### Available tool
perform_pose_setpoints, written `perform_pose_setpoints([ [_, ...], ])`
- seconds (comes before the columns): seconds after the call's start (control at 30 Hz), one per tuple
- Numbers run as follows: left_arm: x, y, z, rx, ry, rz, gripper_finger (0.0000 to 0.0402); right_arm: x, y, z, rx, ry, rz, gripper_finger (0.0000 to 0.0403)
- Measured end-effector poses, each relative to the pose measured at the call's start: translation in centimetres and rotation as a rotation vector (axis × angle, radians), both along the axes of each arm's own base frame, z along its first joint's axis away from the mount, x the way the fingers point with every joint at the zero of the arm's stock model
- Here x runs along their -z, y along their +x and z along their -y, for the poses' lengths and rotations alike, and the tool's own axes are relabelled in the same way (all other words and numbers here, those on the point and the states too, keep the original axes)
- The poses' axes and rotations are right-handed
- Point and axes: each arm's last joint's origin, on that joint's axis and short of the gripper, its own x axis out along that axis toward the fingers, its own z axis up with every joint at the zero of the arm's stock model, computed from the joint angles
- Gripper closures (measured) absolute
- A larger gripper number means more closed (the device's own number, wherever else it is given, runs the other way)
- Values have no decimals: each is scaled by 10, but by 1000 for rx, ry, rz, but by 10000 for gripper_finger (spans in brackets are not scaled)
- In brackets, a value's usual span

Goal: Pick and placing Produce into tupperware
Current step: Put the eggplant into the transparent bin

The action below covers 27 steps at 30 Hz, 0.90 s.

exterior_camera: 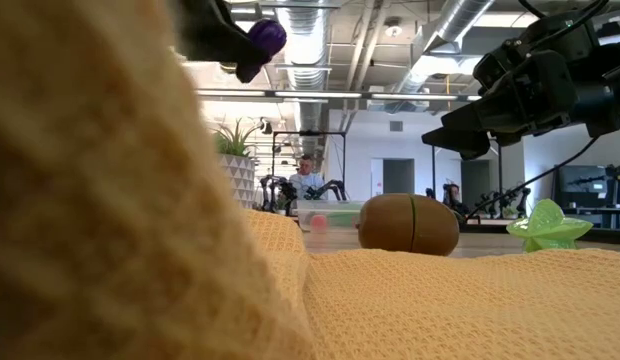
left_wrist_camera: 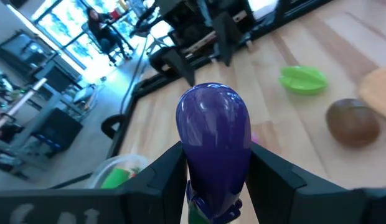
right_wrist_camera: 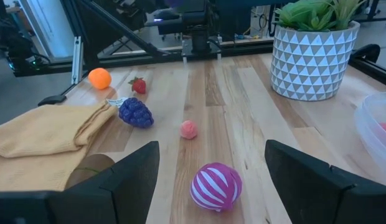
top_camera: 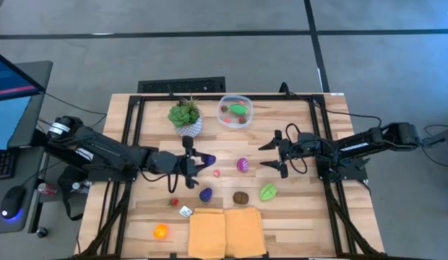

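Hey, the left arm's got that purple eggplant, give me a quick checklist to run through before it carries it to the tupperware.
1. Grip: left gripper has its jaws shut on the purple eggplant, which stands out between them. Ok.
2. Lifted clear: in the low view the eggplant hangs well above the table. Ok.
3. Tupperware reachable: it sits at the table's back, beside the plant pot, open on top. Ok.
4. Room inside: a green piece and red pieces already lie in it; free space cannot tell.
5. Path: the plant pot stands close to the route from gripper to container. Not ok, steer around it.
6. Right gripper: jaws open, empty, hovering near the striped pink ball, off the route. Ok.
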Motion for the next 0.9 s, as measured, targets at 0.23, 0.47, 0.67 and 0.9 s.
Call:
perform_pose_setpoints([
  [0.23,2,13,-13,-4,24,40,266,0,0,0,0,0,0,88],
  [0.47,14,33,-26,-18,98,40,266,0,0,0,0,0,-4,88],
  [0.67,6,61,-41,-62,134,45,266,2,0,0,-1,1,-16,88],
  [0.9,-8,95,-72,-173,98,85,266,3,-1,0,-1,-1,-30,88],
])
